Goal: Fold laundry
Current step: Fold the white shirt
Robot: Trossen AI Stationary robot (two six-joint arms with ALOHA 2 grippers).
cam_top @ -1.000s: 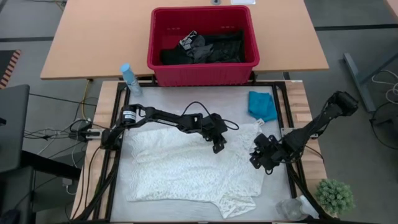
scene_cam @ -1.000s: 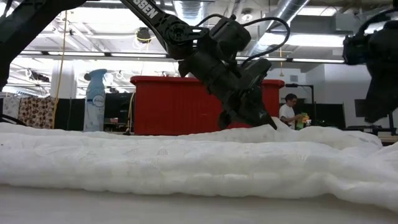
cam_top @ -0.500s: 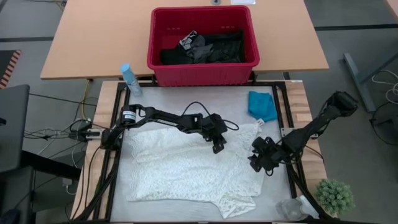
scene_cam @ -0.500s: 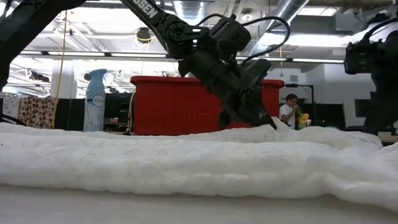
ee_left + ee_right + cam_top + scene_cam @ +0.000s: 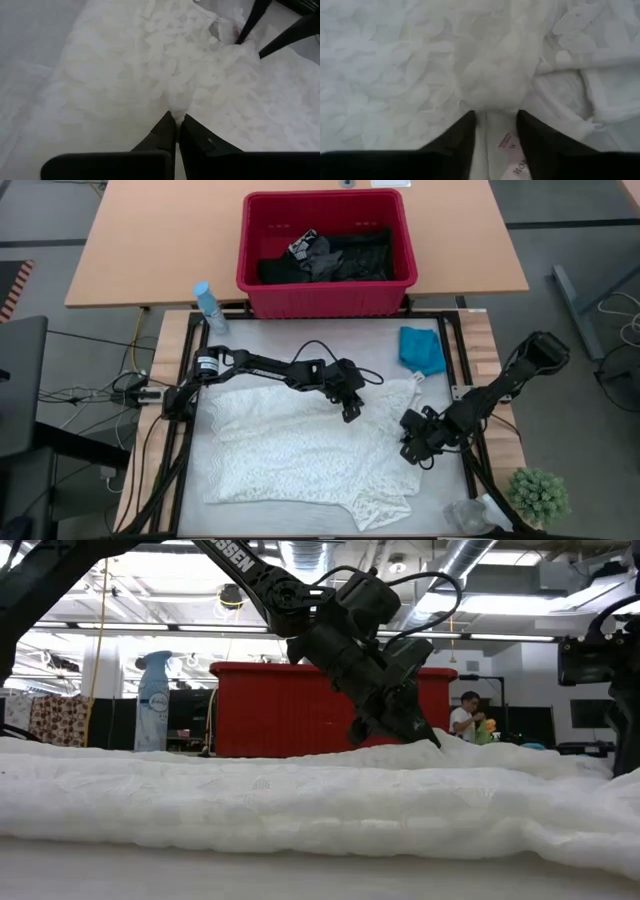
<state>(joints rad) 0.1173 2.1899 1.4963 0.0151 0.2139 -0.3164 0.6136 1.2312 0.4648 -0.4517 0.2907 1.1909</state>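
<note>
At the lower centre of the high view, the white lacy garment (image 5: pixel 300 452) is spread flat on the counter (image 5: pixel 330 342). At its right edge the right gripper (image 5: pixel 412 442) has been lowered onto the cloth since a second ago. Its fingers (image 5: pixel 457 142) are held partly apart, with the collar fold and its pink label lying between them; a firm clamp is not yet shown. Above the middle, the left gripper (image 5: pixel 349 409) is kept where it was, its fingers (image 5: pixel 167 132) pressed together on a pinch of lace. With both edges nearly secured, a fold looks about to begin. Farther up, a small teal garment (image 5: pixel 422 349) lies apart, and dark clothes (image 5: pixel 335 257) remain in the red basket (image 5: pixel 325 288).
</note>
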